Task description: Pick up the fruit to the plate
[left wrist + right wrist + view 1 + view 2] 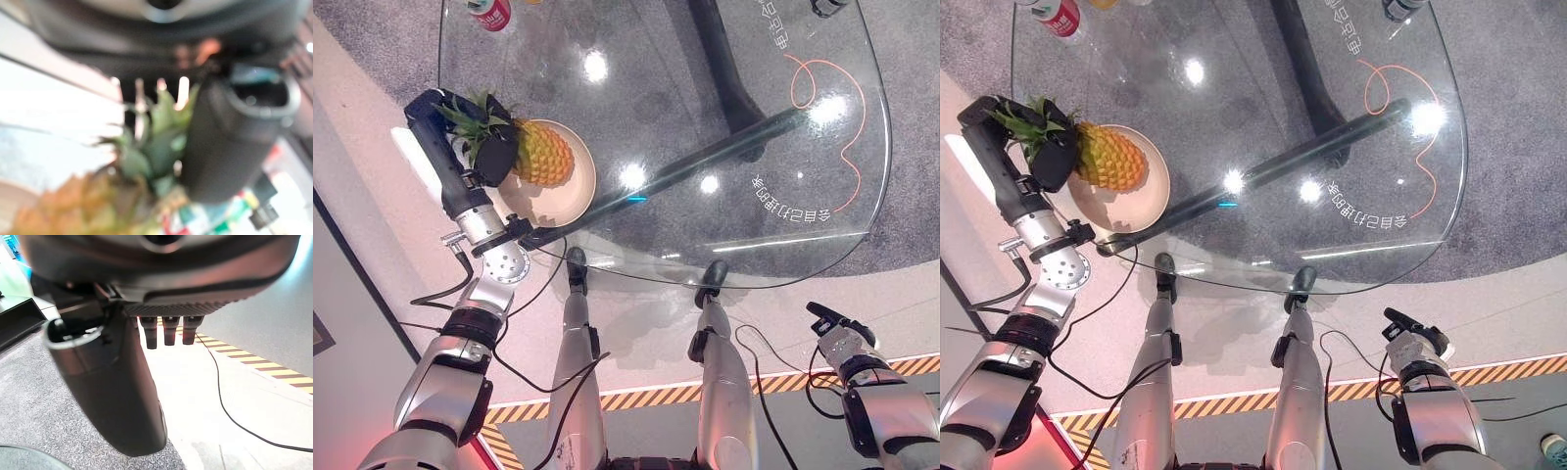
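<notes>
A pineapple [543,154] lies on its side on a beige plate [563,204] at the left edge of the glass table [705,117]. Its green crown [156,142] points toward the table's left rim. My left hand [492,155] is at the crown, with the thumb [230,142] on one side of the leaves and the fingers curled behind them. The fruit's body rests on the plate. My right hand [829,320] hangs low beside me, off the table's near right edge, its fingers straight and holding nothing [107,382].
A red can [491,12] stands at the table's far left corner. A dark object [827,6] sits at the far right edge. An orange line is printed on the glass at right. Yellow-black tape [646,397] runs across the floor near me.
</notes>
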Controlling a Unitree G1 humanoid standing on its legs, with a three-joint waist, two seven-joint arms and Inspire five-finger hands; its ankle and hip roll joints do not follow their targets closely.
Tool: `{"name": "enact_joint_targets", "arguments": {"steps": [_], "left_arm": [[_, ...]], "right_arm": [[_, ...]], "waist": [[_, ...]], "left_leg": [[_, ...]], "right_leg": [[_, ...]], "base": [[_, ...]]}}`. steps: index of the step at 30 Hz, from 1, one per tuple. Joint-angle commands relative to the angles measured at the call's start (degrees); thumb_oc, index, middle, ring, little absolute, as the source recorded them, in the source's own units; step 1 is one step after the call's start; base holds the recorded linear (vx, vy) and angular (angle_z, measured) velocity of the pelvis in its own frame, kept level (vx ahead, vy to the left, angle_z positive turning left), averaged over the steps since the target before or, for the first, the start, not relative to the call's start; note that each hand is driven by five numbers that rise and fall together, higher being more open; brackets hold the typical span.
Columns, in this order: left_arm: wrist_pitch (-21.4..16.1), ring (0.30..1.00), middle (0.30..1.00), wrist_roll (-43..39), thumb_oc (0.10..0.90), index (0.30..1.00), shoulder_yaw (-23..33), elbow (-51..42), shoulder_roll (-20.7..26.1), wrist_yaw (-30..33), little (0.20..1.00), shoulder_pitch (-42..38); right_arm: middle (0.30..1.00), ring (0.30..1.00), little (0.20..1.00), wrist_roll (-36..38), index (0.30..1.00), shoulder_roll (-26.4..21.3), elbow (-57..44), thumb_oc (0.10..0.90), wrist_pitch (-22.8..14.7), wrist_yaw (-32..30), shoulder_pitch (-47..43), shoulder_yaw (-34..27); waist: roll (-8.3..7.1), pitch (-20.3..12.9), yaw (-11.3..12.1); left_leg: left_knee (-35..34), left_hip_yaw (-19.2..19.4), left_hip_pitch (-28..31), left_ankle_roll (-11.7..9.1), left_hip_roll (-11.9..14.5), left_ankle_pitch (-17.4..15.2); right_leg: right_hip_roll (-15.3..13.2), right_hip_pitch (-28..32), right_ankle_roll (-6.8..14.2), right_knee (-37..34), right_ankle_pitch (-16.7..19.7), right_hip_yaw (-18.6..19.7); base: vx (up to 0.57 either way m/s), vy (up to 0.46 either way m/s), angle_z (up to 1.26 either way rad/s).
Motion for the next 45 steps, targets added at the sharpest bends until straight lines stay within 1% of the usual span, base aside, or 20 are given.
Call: {"name": "enact_joint_targets", "arguments": {"steps": [1,9,10,11,12,13,15,22,23,24,25,26,27,28,29,30,31,32,39,45], "left_arm": [[-4.0,0.3,0.3,2.7,0.1,0.3,1.3,-0.2,4.1,4.8,0.2,-7.3],[-4.2,0.3,0.3,3.4,0.1,0.3,0.6,0.4,4.1,5.1,0.2,-6.6],[-4.0,0.3,0.3,3.4,0.1,0.3,0.5,0.4,4.1,4.9,0.2,-6.9],[-3.9,0.3,0.3,3.4,0.1,0.3,0.4,0.4,4.0,4.9,0.2,-6.6],[-3.8,0.3,0.3,3.4,0.1,0.3,0.4,0.5,4.1,4.8,0.2,-6.8],[-3.8,0.3,0.3,3.1,0.1,0.3,0.0,0.6,4.1,4.7,0.2,-6.6],[-3.9,0.3,0.3,2.9,0.1,0.3,0.0,0.8,4.1,4.5,0.2,-6.6],[-4.3,0.3,0.3,3.4,0.1,0.3,-0.5,1.4,3.9,4.5,0.2,-6.2],[-4.4,0.321,0.321,3.6,0.125,0.321,-0.6,1.4,3.9,4.4,0.225,-6.1],[-4.3,0.382,0.382,3.6,0.196,0.382,-0.7,1.3,4.0,4.2,0.296,-6.1],[-4.3,0.422,0.422,3.6,0.243,0.422,-0.8,1.4,4.1,4.2,0.343,-6.1],[-4.3,0.516,0.516,3.5,0.353,0.516,-0.8,1.4,4.2,4.0,0.453,-6.2],[-4.2,0.554,0.554,3.2,0.396,0.554,-0.9,1.5,4.2,3.9,0.496,-6.3],[-4.2,0.568,0.568,3.2,0.413,0.568,-1.0,1.5,4.2,3.9,0.513,-6.4],[-4.0,0.712,0.712,3.2,0.58,0.712,-1.2,1.6,4.1,3.8,0.68,-6.5],[-4.0,0.806,0.806,3.1,0.69,0.806,-1.3,1.6,4.1,3.9,0.79,-6.4],[-4.0,0.822,0.822,3.1,0.709,0.822,-1.3,1.6,4.0,3.9,0.809,-6.3],[-4.1,0.9,0.9,3.0,0.8,0.9,-1.2,1.5,4.0,3.9,0.9,-6.2],[-4.8,0.9,0.9,3.4,0.8,0.9,-1.3,1.2,3.7,3.7,0.9,-4.9],[-4.9,0.9,0.9,3.7,0.8,0.9,-1.3,0.3,3.5,3.7,0.9,-3.5]], "right_arm": [[0.9,0.9,0.9,0.3,0.9,-2.4,1.8,0.8,-1.1,-2.3,2.4,-0.4],[0.9,0.9,0.9,0.4,0.9,-2.4,1.7,0.8,-1.1,-2.9,2.1,-0.2],[0.9,0.9,0.9,0.2,0.9,-2.5,1.7,0.8,-1.1,-3.0,1.8,-0.3],[0.9,0.9,0.9,0.3,0.9,-2.4,1.6,0.8,-1.1,-3.0,2.0,-0.2],[0.9,0.9,0.9,0.5,0.9,-2.5,1.6,0.8,-1.2,-3.1,1.8,-0.1],[0.9,0.9,0.9,0.5,0.9,-2.6,1.7,0.8,-1.2,-3.1,1.9,0.0],[0.9,0.9,0.9,0.5,0.9,-2.7,1.8,0.8,-1.3,-3.2,1.5,-0.2],[0.9,0.9,0.9,0.5,0.9,-2.6,1.8,0.8,-1.5,-3.4,1.3,0.0],[0.9,0.9,0.9,0.5,0.9,-2.7,1.9,0.8,-1.5,-3.3,1.3,0.0],[0.9,0.9,0.9,0.6,0.9,-2.8,1.8,0.8,-1.5,-3.2,1.4,0.0],[0.9,0.9,0.9,0.6,0.9,-2.9,1.9,0.8,-1.4,-3.2,1.4,-0.1],[0.9,0.9,0.9,0.5,0.9,-2.9,1.9,0.8,-1.4,-3.2,1.3,-0.1],[0.9,0.9,0.9,0.5,0.9,-2.9,1.9,0.8,-1.4,-3.2,1.3,-0.1],[0.9,0.9,0.9,0.5,0.9,-2.8,2.0,0.8,-1.4,-3.2,1.2,0.0],[0.9,0.9,0.9,0.6,0.9,-2.8,1.9,0.8,-1.4,-3.4,1.0,0.0],[0.9,0.9,0.9,0.6,0.9,-2.8,1.9,0.8,-1.4,-3.4,1.0,0.1],[0.9,0.9,0.9,0.5,0.9,-2.8,1.9,0.8,-1.4,-3.5,1.0,0.1],[0.9,0.9,0.9,0.5,0.9,-2.7,2.0,0.8,-1.5,-3.4,1.1,0.0],[0.9,0.9,0.9,0.7,0.9,-3.0,2.0,0.8,-1.4,-3.2,1.5,-0.1],[0.9,0.9,0.9,0.7,0.9,-3.0,2.1,0.8,-1.6,-3.3,1.5,-0.3]], "waist": [[-1.32,-1.3,2.1],[-1.05,-1.3,2.2],[-1.03,-1.3,2.1],[-1.0,-1.3,2.1],[-0.99,-1.3,2.1],[-0.94,-1.3,2.2],[-0.88,-1.3,2.2],[-0.91,-1.3,2.2],[-0.91,-1.3,2.3],[-0.92,-1.3,2.3],[-0.93,-1.3,2.3],[-0.92,-1.3,2.3],[-0.92,-1.3,2.3],[-0.92,-1.3,2.3],[-0.9,-1.3,2.4],[-0.85,-1.3,2.4],[-0.83,-1.3,2.4],[-0.81,-1.3,2.4],[-0.61,-1.3,2.6],[-0.37,-1.3,3.0]], "left_leg": [[3.8,-0.8,-1.7,0.2,0.1,-4.2],[3.5,-0.9,-1.2,0.2,-0.2,-4.7],[3.6,-1.0,-1.7,0.3,-0.3,-4.3],[3.6,-1.0,-1.2,0.3,-0.3,-4.7],[3.6,-1.1,-1.7,0.4,-0.4,-4.3],[3.6,-1.2,-1.2,0.3,-0.5,-4.8],[3.7,-1.3,-1.9,0.4,-0.7,-4.3],[3.7,-1.3,-1.9,0.4,-0.6,-4.4],[3.7,-1.3,-1.8,0.4,-0.6,-4.4],[3.7,-1.3,-1.9,0.4,-0.6,-4.4],[3.8,-1.3,-1.9,0.4,-0.6,-4.4],[3.8,-1.3,-1.9,0.4,-0.6,-4.4],[3.8,-1.3,-1.9,0.4,-0.6,-4.4],[3.8,-1.3,-1.9,0.4,-0.6,-4.4],[3.8,-1.3,-1.9,0.5,-0.7,-4.4],[3.8,-1.3,-1.8,0.5,-0.7,-4.4],[3.8,-1.3,-1.8,0.5,-0.7,-4.4],[3.8,-1.3,-1.8,0.5,-0.7,-4.4],[3.9,-1.4,-1.5,0.5,-0.8,-5.0],[4.0,-1.4,-1.9,0.6,-0.8,-4.7]], "right_leg": [[0.8,-2.3,0.0,7.8,-2.7,-1.9],[0.8,-1.9,0.1,7.4,-2.8,-1.5],[0.8,-2.4,0.0,7.2,-2.3,-1.5],[0.9,-1.9,0.0,7.3,-2.7,-1.3],[0.8,-2.4,0.0,7.1,-2.2,-1.3],[0.8,-2.0,0.1,7.1,-2.5,-1.1],[0.7,-2.5,0.0,6.8,-2.0,-1.0],[0.7,-2.5,0.0,7.0,-2.1,-1.1],[0.7,-2.5,0.1,7.0,-2.1,-1.2],[0.6,-2.4,0.1,7.0,-2.1,-1.2],[0.6,-2.4,0.1,7.1,-2.1,-1.3],[0.6,-2.4,0.1,7.1,-2.2,-1.3],[0.6,-2.4,0.1,7.1,-2.2,-1.4],[0.6,-2.4,0.1,7.2,-2.2,-1.4],[0.6,-2.5,0.1,7.1,-2.2,-1.4],[0.6,-2.4,0.1,7.1,-2.1,-1.4],[0.6,-2.4,0.1,7.1,-2.1,-1.4],[0.6,-2.4,0.1,7.0,-2.1,-1.3],[0.6,-2.2,0.2,7.4,-2.6,-1.4],[0.2,-2.5,0.2,7.7,-2.5,-2.0]], "base": [[0.0,0.0,0.0],[0.0,0.0,0.0],[0.0,0.0,0.0],[-0.03,0.016,0.0],[0.0,0.0,0.0],[-0.04,0.011,0.0],[0.0,0.0,0.0],[0.0,0.0,0.0],[0.0,0.0,0.0],[0.0,0.0,0.0],[0.0,0.0,0.0],[0.0,0.0,0.0],[0.0,0.0,0.0],[0.0,0.0,0.0],[0.0,0.0,0.0],[0.0,0.0,0.0],[0.0,0.0,0.0],[0.0,0.0,0.0],[0.0,0.0,0.0],[0.0,0.0,0.0]]}}
